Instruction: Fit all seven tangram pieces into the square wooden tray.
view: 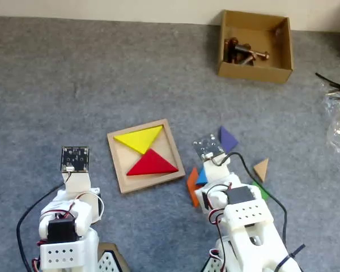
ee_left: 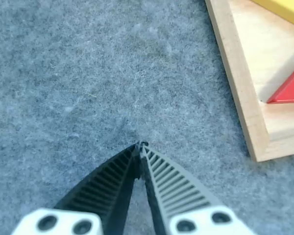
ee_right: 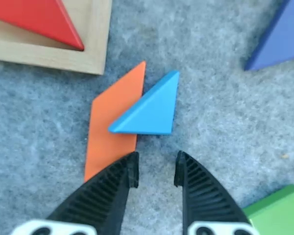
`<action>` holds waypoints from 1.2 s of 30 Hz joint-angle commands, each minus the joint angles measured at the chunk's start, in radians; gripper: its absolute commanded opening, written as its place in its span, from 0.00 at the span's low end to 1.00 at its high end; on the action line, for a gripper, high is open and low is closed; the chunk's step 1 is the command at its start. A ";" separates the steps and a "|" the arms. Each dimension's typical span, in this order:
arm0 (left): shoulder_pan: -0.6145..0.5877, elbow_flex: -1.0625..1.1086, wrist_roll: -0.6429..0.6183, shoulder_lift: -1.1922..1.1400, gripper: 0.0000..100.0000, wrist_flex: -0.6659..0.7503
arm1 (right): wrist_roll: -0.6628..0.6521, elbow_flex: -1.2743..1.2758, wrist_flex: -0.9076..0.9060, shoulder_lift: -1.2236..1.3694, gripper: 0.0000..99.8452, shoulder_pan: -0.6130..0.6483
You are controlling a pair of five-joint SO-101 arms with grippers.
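Wood by the look of it, so probably light and stiff: the blue triangle (ee_right: 152, 110) lies on the counter (view: 73, 73) at the tray's (view: 117, 164) 4 o'clock, partly on top of the orange parallelogram (ee_right: 110, 132). The right tool (ee_right: 156, 169) hovers there, narrowly open and empty. Pinching the straight edges seems safest. The left tool (ee_left: 139, 147) is closed and empty.

Left gripper (ee_left: 139, 145) pointing down, fingers pressed together, right gripper (ee_right: 156, 168) pointing down, fingers parted
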State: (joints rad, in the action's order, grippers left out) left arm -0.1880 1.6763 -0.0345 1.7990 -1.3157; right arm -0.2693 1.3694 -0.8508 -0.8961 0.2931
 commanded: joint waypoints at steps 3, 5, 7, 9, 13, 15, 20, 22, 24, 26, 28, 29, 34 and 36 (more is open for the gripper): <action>-0.008 0.021 -0.003 -0.007 0.00 -0.008 | 0.002 -0.008 0.016 -0.027 0.13 -0.012; -0.008 0.021 -0.003 -0.007 0.00 -0.008 | 0.002 -0.008 0.016 -0.027 0.13 -0.012; -0.008 0.021 -0.003 -0.007 0.00 -0.008 | 0.002 -0.008 0.016 -0.027 0.13 -0.012; -0.008 0.021 -0.003 -0.007 0.00 -0.008 | 0.002 -0.008 0.016 -0.027 0.13 -0.012; -0.008 0.021 -0.003 -0.007 0.00 -0.008 | 0.002 -0.008 0.016 -0.027 0.13 -0.012; -0.008 0.021 -0.003 -0.007 0.00 -0.008 | 0.002 -0.005 0.016 -0.027 0.13 -0.012; -0.008 0.021 -0.003 -0.007 0.00 -0.008 | 0.002 0.013 0.019 -0.027 0.13 -0.005; -0.008 0.021 -0.003 -0.007 0.00 -0.008 | 0.002 0.013 0.019 -0.027 0.13 -0.005; -0.008 0.021 -0.003 -0.007 0.00 -0.008 | 0.002 0.013 0.019 -0.027 0.13 -0.005; -0.008 0.021 -0.003 -0.007 0.00 -0.008 | 0.002 0.013 0.021 -0.027 0.13 -0.005; -0.008 0.021 -0.003 -0.007 0.00 -0.008 | 0.002 0.013 0.021 -0.027 0.13 -0.005; -0.008 0.021 -0.003 -0.007 0.00 -0.008 | 0.002 0.013 0.021 -0.027 0.13 -0.005; -0.008 0.021 -0.003 -0.007 0.00 -0.008 | 0.002 0.015 0.021 -0.027 0.13 -0.005; -0.008 0.021 -0.003 -0.007 0.00 -0.008 | 0.003 0.013 0.021 -0.027 0.13 -0.005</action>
State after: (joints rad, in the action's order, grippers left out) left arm -0.1880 1.6763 -0.0345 1.7990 -1.3157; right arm -0.2693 1.3909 -0.8447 -0.8961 0.2931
